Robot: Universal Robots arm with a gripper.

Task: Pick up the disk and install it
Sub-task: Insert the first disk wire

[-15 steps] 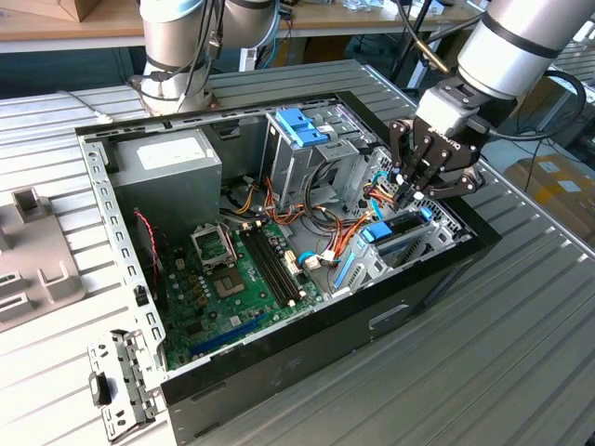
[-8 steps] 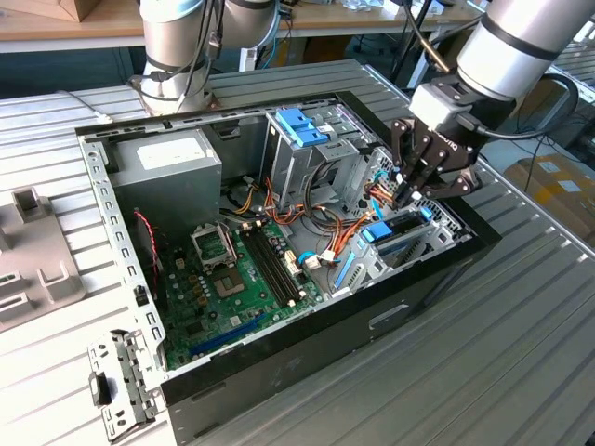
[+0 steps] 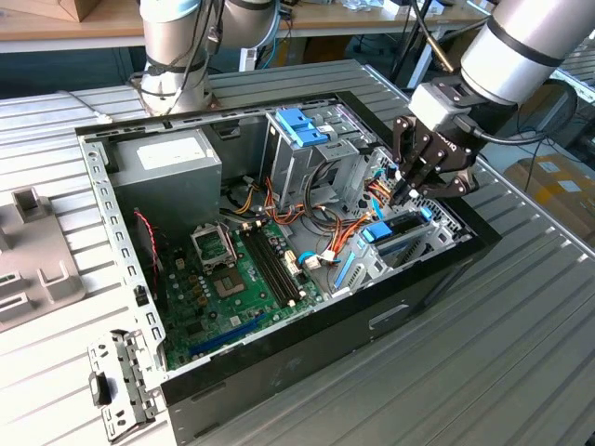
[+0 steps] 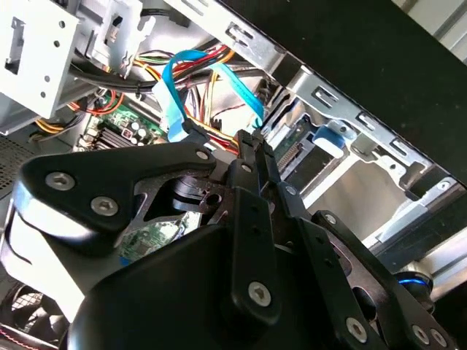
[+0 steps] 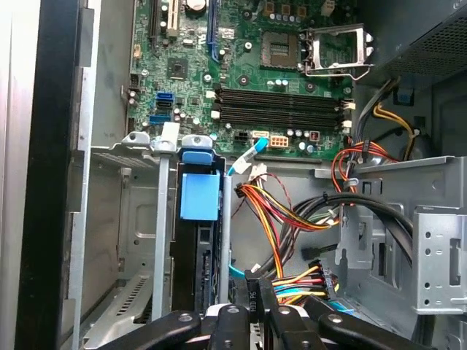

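I am in a workshop or lab. An open computer case (image 3: 279, 279) lies on a ribbed metal table (image 3: 521, 353). Behind it are wooden benches (image 3: 84, 23) with cables (image 3: 418, 28) and a cardboard box (image 3: 558, 181).

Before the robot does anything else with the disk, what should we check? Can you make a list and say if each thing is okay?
1. Is the disk in its bay inside the computer case? Ok: it sits on edge in the slot, blue rail showing.
2. Is it pushed fully home? Cannot tell.
3. Is the end effector near the disk? Ok: it hangs just above it.
4. Is the end effector gripping the disk? Cannot tell.
5. Are the coloured wires out of the slot? Ok: they lie beside it, not across it.
6. Is the tall drive cage out of the way? Ok: it stands apart from the end effector.
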